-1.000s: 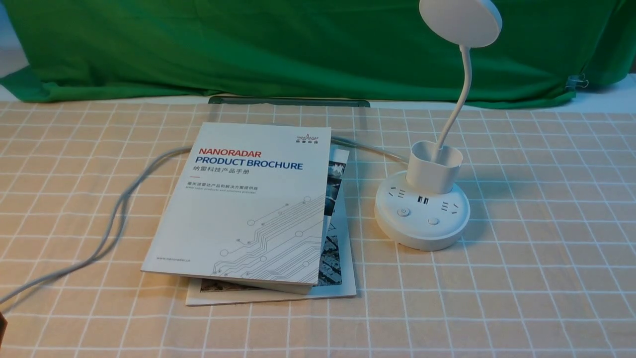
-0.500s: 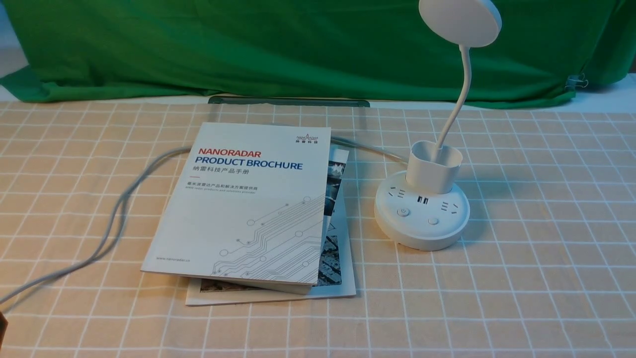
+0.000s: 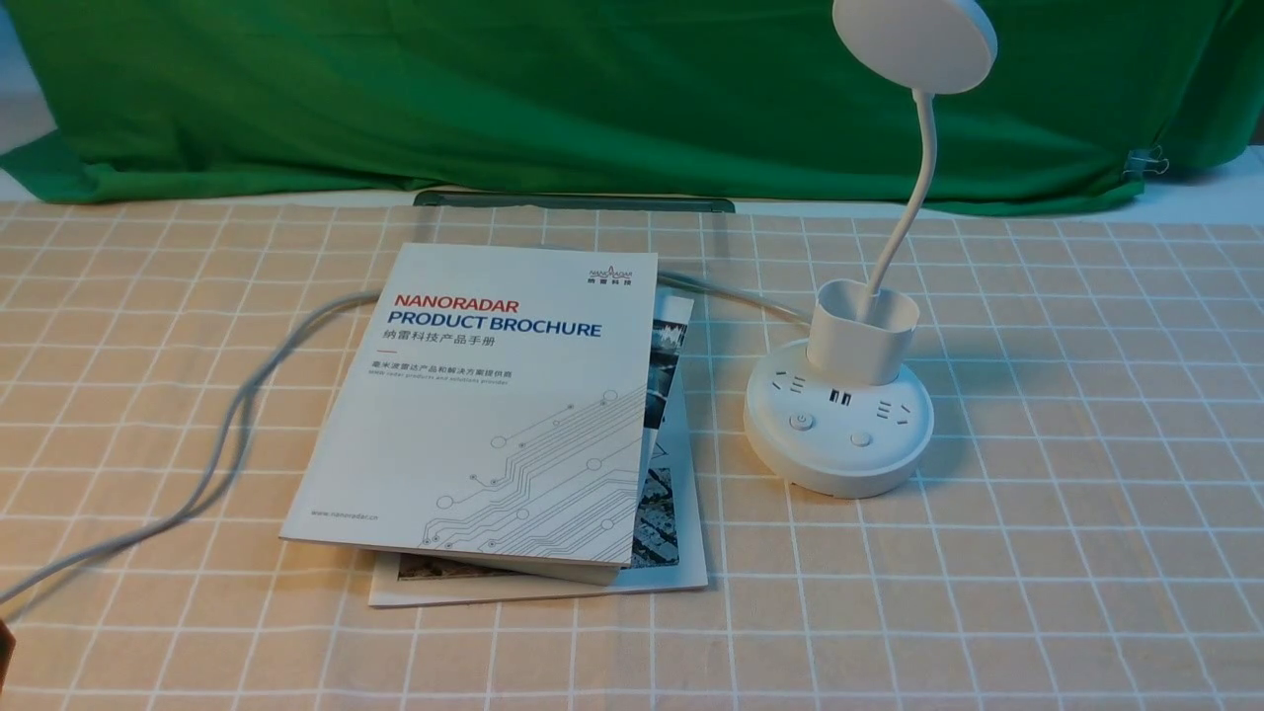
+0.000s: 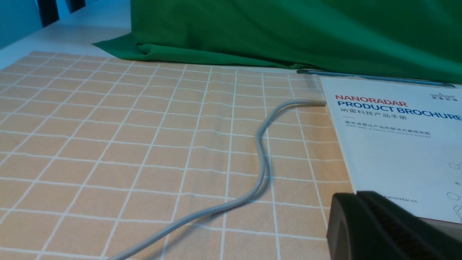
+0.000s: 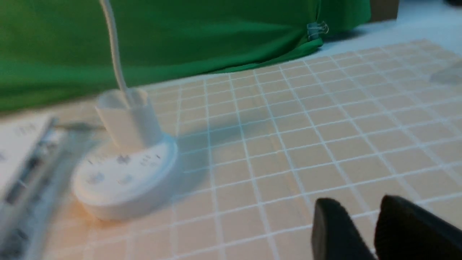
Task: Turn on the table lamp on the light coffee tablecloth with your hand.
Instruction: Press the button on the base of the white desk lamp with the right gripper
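Note:
The white table lamp (image 3: 839,434) stands right of centre on the light coffee tablecloth (image 3: 1037,553). Its disc head (image 3: 913,39) rises on a thin neck from a cup holder, and two round buttons (image 3: 802,422) sit on the front of the base. Neither arm appears in the front view. In the blurred right wrist view the lamp (image 5: 122,180) is some way off from my right gripper (image 5: 359,202), which is open and empty above bare cloth. My left gripper (image 4: 355,195) is shut with nothing in it, well above the table.
A white brochure (image 3: 494,395) lies on a second booklet (image 3: 681,553) just left of the lamp. The lamp's grey cable (image 3: 237,415) curls across the cloth to the left edge. Green cloth (image 3: 592,89) hangs along the back, with a dark strip (image 3: 573,200) at its foot.

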Robot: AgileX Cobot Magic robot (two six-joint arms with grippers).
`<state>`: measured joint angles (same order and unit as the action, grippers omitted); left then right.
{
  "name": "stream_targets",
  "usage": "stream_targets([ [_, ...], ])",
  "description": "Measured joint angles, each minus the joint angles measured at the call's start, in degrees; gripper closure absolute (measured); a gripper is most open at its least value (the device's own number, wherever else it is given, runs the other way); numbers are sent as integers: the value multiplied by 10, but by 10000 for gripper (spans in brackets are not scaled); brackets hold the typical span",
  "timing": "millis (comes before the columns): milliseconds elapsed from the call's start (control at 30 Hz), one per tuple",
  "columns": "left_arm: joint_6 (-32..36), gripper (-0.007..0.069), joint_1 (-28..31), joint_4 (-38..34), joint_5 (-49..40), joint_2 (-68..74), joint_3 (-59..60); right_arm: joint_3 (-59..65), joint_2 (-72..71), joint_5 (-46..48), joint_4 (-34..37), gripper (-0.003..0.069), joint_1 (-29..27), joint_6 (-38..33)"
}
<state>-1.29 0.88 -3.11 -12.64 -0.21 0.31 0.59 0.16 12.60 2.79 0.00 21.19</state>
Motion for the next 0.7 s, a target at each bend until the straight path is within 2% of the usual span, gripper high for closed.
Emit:
stream_targets([
  [67, 0, 603, 0, 0, 0, 0, 0, 0, 0, -3, 44, 421, 0, 102],
  [100, 0, 603, 0, 0, 0, 0, 0, 0, 0, -3, 56, 421, 0, 128],
  [200, 0, 603, 0, 0, 0, 0, 0, 0, 0, -4, 86, 421, 0, 297],
  [367, 0, 603, 0, 0, 0, 0, 0, 0, 0, -3, 91, 421, 0, 298],
  [500, 0, 603, 0, 0, 0, 0, 0, 0, 0, -3, 92, 421, 0, 245],
  [667, 0, 603, 0, 0, 0, 0, 0, -2, 0, -14, 95, 447, 0, 140],
  [700, 0, 603, 0, 0, 0, 0, 0, -3, 0, -14, 95, 450, 0, 140],
])
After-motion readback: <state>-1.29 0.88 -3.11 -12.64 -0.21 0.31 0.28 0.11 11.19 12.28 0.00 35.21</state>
